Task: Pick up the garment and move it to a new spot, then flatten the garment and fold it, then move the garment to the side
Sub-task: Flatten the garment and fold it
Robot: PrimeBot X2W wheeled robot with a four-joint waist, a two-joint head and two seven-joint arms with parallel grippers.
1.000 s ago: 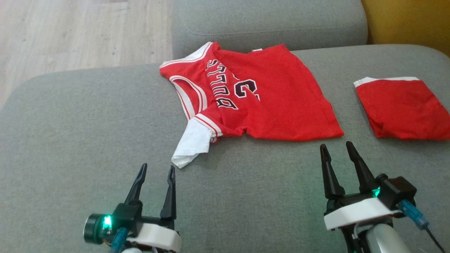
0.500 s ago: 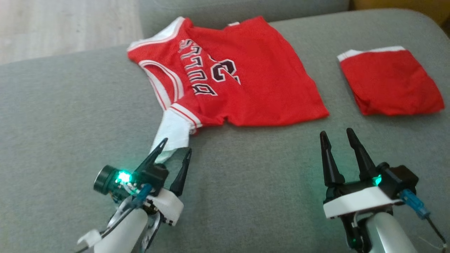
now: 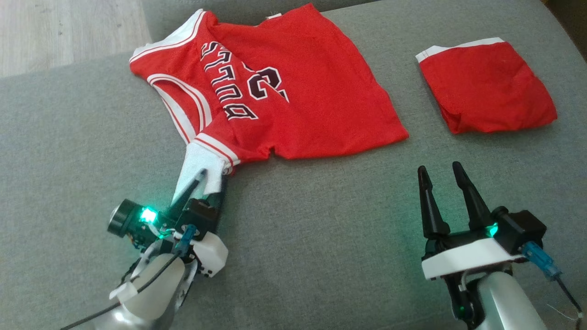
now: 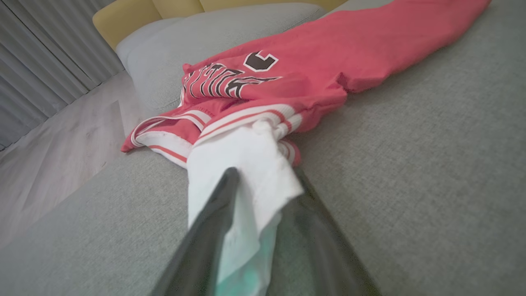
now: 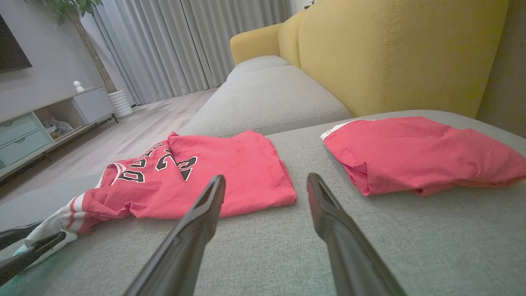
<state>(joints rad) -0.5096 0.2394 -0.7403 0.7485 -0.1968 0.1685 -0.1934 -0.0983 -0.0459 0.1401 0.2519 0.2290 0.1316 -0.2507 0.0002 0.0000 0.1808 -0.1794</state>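
The garment, a red jersey (image 3: pixel 284 91) with dark lettering and white-trimmed edges, lies spread on the grey sofa seat (image 3: pixel 321 238). Its white sleeve (image 3: pixel 197 165) sticks out toward me. My left gripper (image 3: pixel 212 178) is open, low on the seat, with one finger on each side of the sleeve's end. In the left wrist view the white sleeve (image 4: pixel 242 156) runs between the two dark fingers of the left gripper (image 4: pixel 265 172), and the jersey (image 4: pixel 328 53) lies beyond. My right gripper (image 3: pixel 439 167) stands open and empty on the near right, short of the jersey's hem (image 5: pixel 263 193).
A second red cloth (image 3: pixel 486 87), folded, lies at the far right of the seat. A yellow backrest (image 5: pixel 390 53) rises behind it. Another grey cushion (image 5: pixel 267 98) adjoins the far edge. Wooden floor (image 3: pixel 46 32) lies beyond the seat's left side.
The head camera has tipped down and shifted the picture. My left gripper has advanced along the seat to the white sleeve, which now lies between its fingers. The right gripper has moved only a little.
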